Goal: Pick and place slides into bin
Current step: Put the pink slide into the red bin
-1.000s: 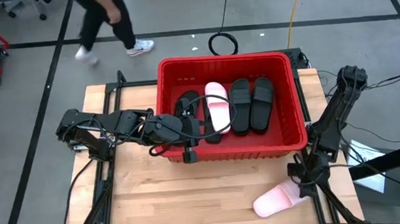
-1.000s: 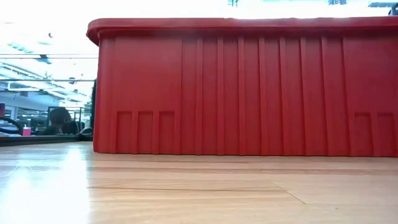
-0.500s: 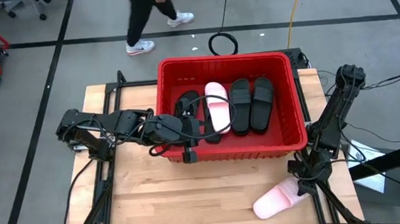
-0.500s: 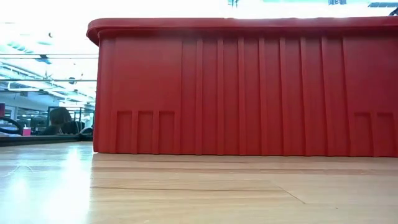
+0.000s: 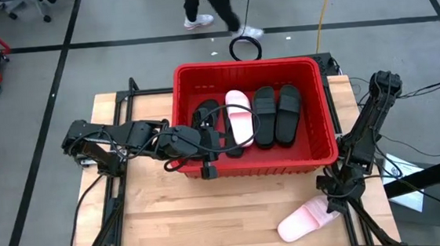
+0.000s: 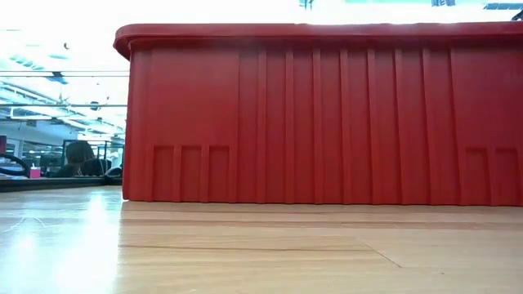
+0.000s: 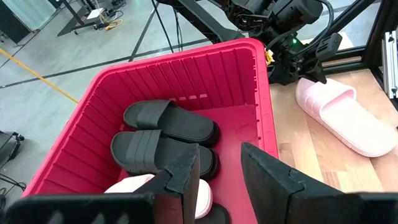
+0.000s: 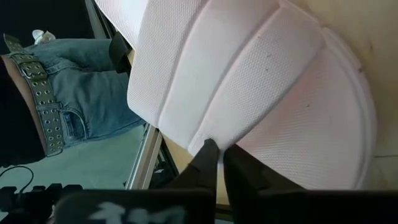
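The red bin [image 5: 323, 115] stands at the table's far middle; its near wall [image 6: 327, 114] fills the low view. Inside lie two black slides at the left, a pale pink slide [image 5: 239, 115] and two black wide-strap slides [image 5: 265, 115] [image 5: 288, 111]. Another pink slide [image 5: 306, 218] lies flat on the table near its right near corner, and my right gripper [image 5: 338, 202] is shut on its end toward the table's right edge. My left gripper [image 7: 217, 168] hangs open over the bin's near left part, nothing between its fingers. My right gripper pinches the edge of the pink slide's strap [image 8: 205, 134] between its two fingers [image 8: 211, 158]. It comes slanting down from the table's far right side. The slide lies with its sole on the table [image 7: 348, 115], strap up.
Bare wood lies between the bin and the near edge [image 5: 212, 218]. Black frame rails run along the table's left and right sides [image 5: 120, 201]. A person in jeans stands close off the table's near edge; another walks on the floor beyond the far edge [image 5: 211, 6].
The person on the floor beyond the far edge has walked from the left toward the right. Both arms and the slides keep their places in the high view.
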